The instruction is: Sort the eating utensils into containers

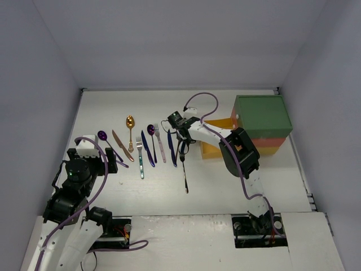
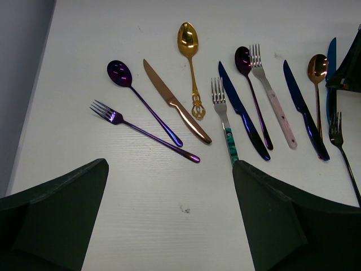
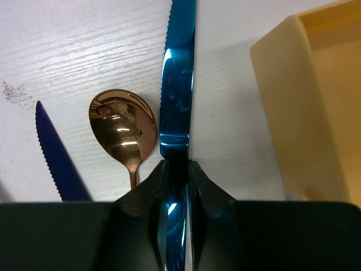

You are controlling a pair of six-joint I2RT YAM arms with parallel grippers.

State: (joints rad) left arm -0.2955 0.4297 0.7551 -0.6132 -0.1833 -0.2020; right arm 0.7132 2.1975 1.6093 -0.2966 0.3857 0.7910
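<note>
On my far left the left gripper (image 2: 172, 226) hangs over the table with its jaws spread wide and nothing between them. Just ahead of it lie the purple fork (image 2: 144, 131) and the purple spoon (image 2: 144, 101), both clear of the fingers.

Moving right along the row I see the copper knife (image 2: 175, 101), the gold spoon (image 2: 190, 62), the teal-handled fork (image 2: 224, 121), a dark blue knife (image 2: 242, 110), a dark purple spoon (image 2: 254, 96), the pink-handled fork (image 2: 273, 101) and a second dark blue knife (image 2: 304, 110). All lie flat on the white table (image 1: 113, 113).

Next comes the right gripper (image 3: 176, 169), clenched on the bright blue knife (image 3: 177, 73). Its fingers (image 3: 144, 192) pinch the knife where blade meets handle. The blade runs straight out ahead of the jaws, and the handle passes back between them. I cannot tell whether the knife is off the table. The copper spoon (image 3: 123, 127) lies just left of the blade. The black fork (image 1: 184, 175) lies nearer the arm bases.

To the right of the blade, close but apart from it, stands the wall of the yellow drawer (image 3: 293, 113), pulled out from the containers (image 1: 262, 116).
</note>
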